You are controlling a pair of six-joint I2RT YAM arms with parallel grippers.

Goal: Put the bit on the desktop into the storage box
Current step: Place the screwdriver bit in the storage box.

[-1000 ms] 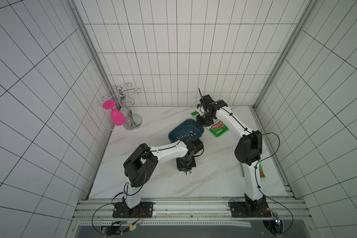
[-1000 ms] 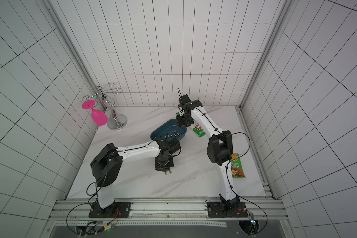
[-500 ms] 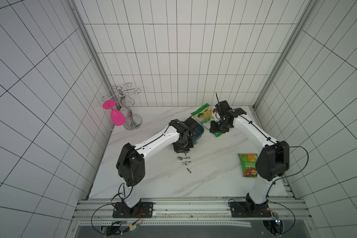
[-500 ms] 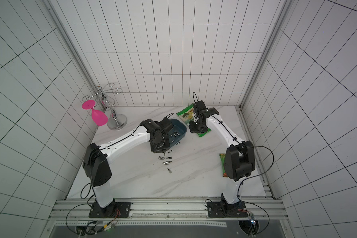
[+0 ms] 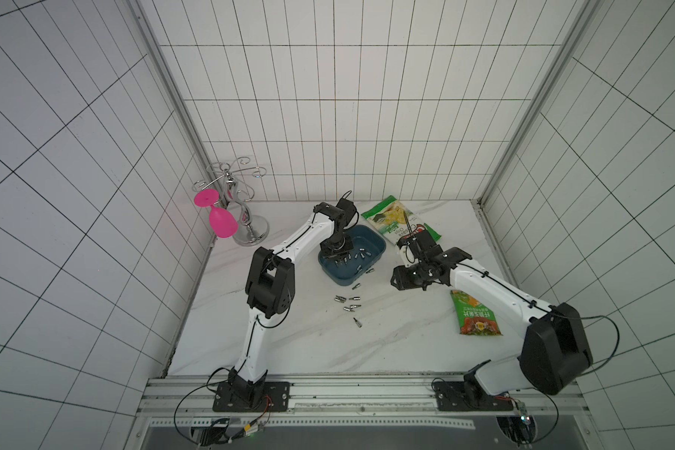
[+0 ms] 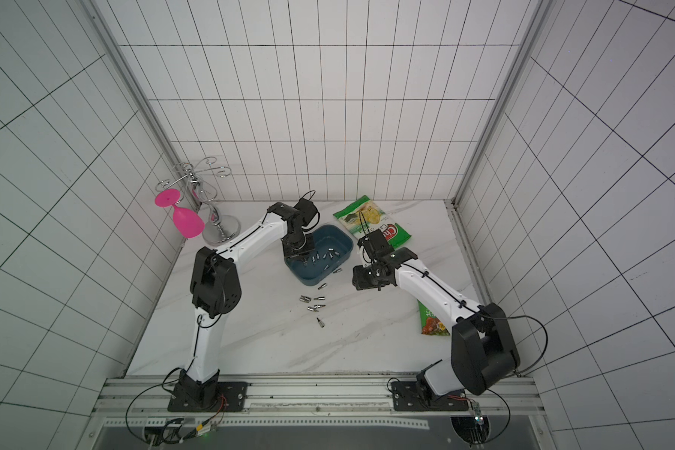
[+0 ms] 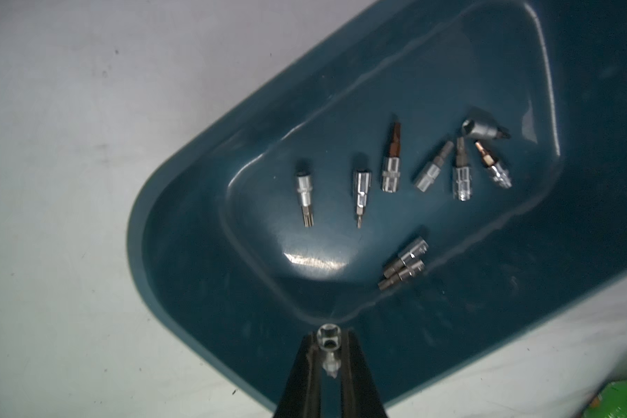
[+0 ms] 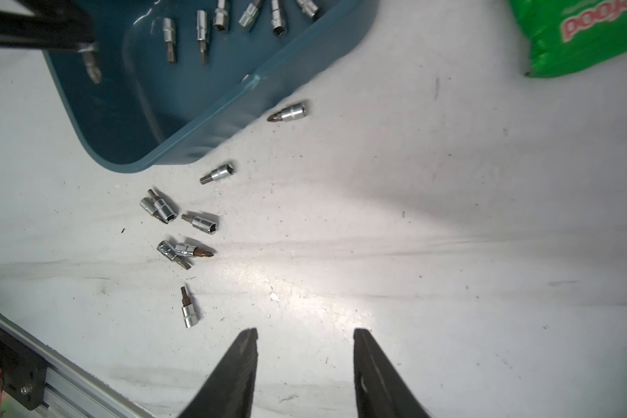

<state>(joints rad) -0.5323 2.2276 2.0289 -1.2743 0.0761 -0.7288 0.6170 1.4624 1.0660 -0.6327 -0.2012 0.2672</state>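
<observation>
Left gripper (image 7: 329, 343) clamping bit (image 7: 327, 334) (tip blurred) over storage box (image 7: 181, 231), right gripper (image 8: 305, 333) parted, empty.

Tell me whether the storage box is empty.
Not empty: several silver bits lie loose on the floor of the storage box, shown in the left wrist view.

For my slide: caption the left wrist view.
Left tool shut on a bit above the storage box, several bits lying inside.
</observation>
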